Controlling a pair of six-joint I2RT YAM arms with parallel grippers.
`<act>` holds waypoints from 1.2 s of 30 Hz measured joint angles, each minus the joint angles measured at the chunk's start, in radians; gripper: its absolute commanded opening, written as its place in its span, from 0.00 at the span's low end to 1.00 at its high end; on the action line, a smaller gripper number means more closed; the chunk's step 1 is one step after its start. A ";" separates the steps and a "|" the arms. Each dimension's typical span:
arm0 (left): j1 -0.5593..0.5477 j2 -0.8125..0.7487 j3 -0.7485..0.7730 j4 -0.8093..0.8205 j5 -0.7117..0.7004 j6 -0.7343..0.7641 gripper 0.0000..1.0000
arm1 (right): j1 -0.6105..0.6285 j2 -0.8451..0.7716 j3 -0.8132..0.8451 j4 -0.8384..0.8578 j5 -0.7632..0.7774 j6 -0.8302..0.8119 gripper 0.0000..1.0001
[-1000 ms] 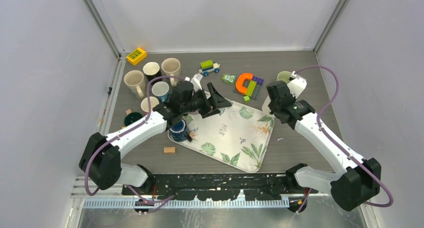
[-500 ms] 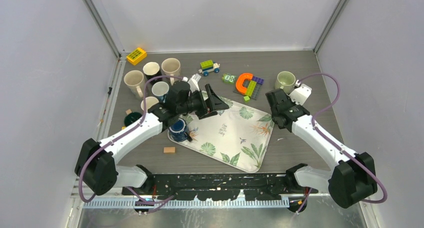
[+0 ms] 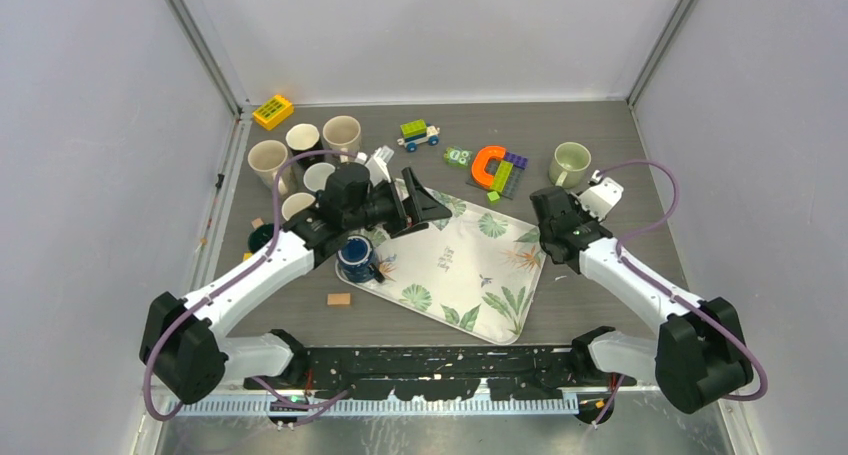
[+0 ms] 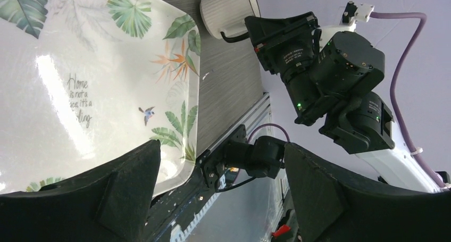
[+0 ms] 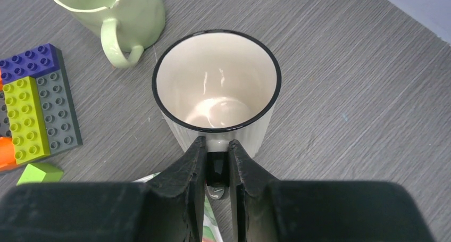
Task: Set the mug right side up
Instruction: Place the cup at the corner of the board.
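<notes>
The mug [image 5: 217, 88] is white and ribbed with a black rim. Its open mouth faces my right wrist camera and it appears to stand upright on the grey table. My right gripper [image 5: 217, 146] is shut on the mug's handle. From above, the mug [image 3: 603, 194] is hidden beneath the right gripper [image 3: 592, 205], near the tray's far right corner. The left wrist view also catches the mug [image 4: 228, 10]. My left gripper [image 3: 420, 200] hangs open and empty over the tray's far left corner, its fingers [image 4: 122, 183] wide apart.
A leaf-print tray [image 3: 470, 265] carries a dark blue mug [image 3: 356, 258]. A pale green mug [image 3: 570, 162] stands close behind the held one. Lego bricks [image 3: 505, 170], an orange arch [image 3: 488, 165] and a toy car [image 3: 420, 133] lie at the back. Several mugs [image 3: 300, 160] crowd the left.
My right arm has drawn back toward the near right with the white mug, uncovering the green mug. The left arm has shifted a little left, still open.
</notes>
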 measured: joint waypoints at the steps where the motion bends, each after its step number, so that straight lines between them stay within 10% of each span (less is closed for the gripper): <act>1: 0.001 -0.003 -0.001 -0.003 0.000 0.000 0.87 | 0.000 0.001 -0.010 0.016 -0.003 0.001 0.05; 29: 0.002 -0.137 -0.029 -0.123 -0.082 0.032 0.91 | -0.002 0.021 -0.018 0.001 -0.184 0.029 0.97; 36: 0.004 -0.178 -0.030 -0.172 -0.121 0.052 0.91 | -0.002 -0.054 0.012 -0.043 -0.229 0.026 1.00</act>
